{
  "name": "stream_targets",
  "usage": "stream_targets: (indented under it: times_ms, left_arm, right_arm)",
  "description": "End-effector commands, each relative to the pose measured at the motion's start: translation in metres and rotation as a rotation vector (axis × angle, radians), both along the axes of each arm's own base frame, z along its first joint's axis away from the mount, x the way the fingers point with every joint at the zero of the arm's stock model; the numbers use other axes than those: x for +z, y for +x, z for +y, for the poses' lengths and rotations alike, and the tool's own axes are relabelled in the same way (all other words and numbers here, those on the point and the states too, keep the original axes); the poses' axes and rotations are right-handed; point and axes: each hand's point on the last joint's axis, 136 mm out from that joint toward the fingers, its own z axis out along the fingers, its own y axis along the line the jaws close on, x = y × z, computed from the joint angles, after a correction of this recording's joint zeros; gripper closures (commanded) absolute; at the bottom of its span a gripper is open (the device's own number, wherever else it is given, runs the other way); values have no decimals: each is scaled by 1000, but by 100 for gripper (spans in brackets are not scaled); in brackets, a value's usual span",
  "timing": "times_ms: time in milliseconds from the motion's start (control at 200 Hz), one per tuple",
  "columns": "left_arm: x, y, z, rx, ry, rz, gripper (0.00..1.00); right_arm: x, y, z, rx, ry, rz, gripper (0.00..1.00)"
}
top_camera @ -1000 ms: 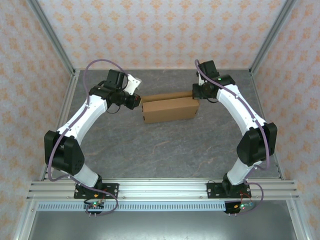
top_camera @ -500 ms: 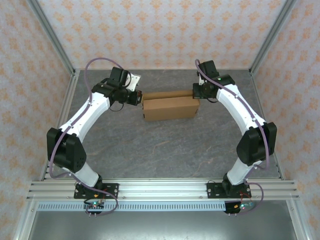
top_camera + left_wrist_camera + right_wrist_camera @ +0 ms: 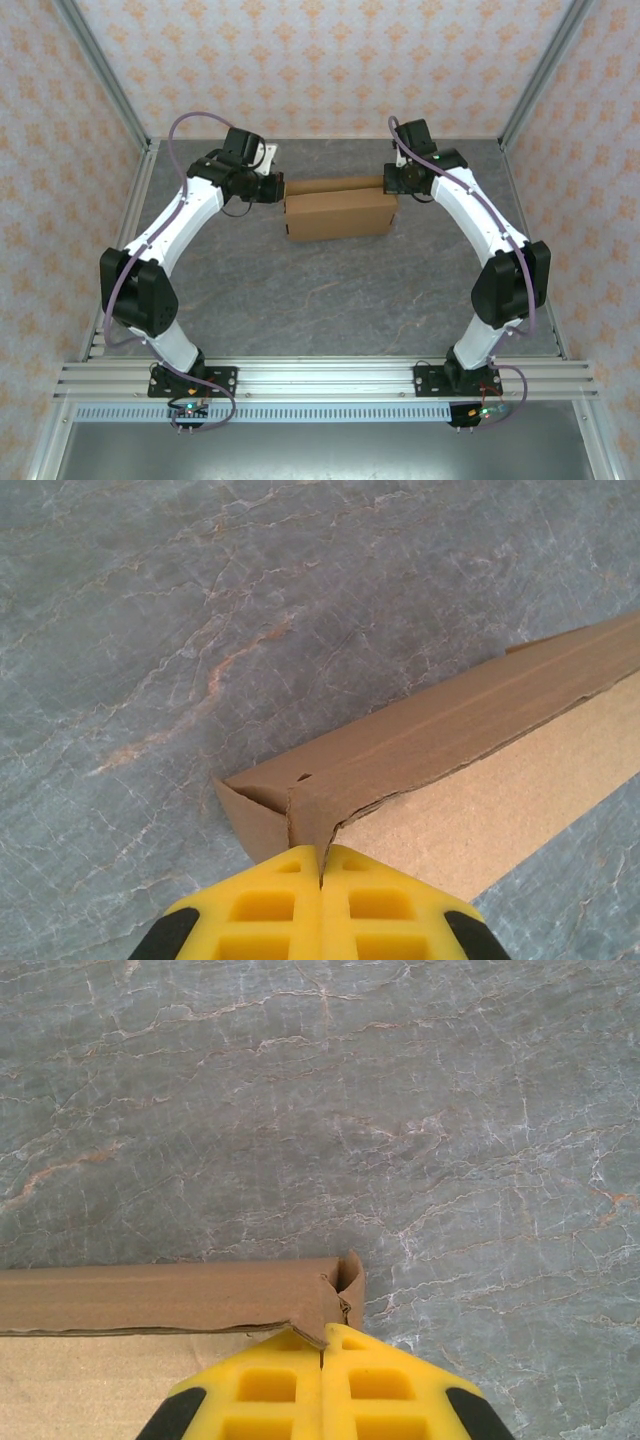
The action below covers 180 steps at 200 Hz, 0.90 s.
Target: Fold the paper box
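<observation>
Paper box (image 3: 338,212) is held above the grey table (image 3: 300,300). Left gripper (image 3: 321,865), fingers clenched together, touches its 10 o'clock corner. Right gripper (image 3: 321,1345), likewise clenched, touches its 2 o'clock corner.

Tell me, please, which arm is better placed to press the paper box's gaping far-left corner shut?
Left, probably: the left gripper, shut, sits at that corner of the paper box, where the seam gapes. The right gripper sits at the opposite far corner.
</observation>
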Motion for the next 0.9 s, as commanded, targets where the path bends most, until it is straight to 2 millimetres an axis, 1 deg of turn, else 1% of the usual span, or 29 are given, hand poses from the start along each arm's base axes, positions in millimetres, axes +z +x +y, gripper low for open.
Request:
stream_targets:
  times_ms: [0, 315, 560, 776, 896]
  left_arm:
    - [8, 3, -4, 47, -36, 18, 100]
    - [7, 10, -6, 136, -89, 50, 100]
    - [4, 14, 0, 214, -81, 49, 100]
    - [4, 20, -7, 248, -131, 48, 100]
    - [2, 22, -9, 262, -121, 49, 100]
  right_arm:
    - [-29, -14, 1, 9, -27, 119, 98]
    - [-29, -14, 3, 17, -33, 113, 98]
    - [-29, -14, 3, 13, -33, 108, 98]
    - [-28, -14, 5, 13, -35, 104, 98]
    - [-28, -13, 5, 12, -33, 102, 98]
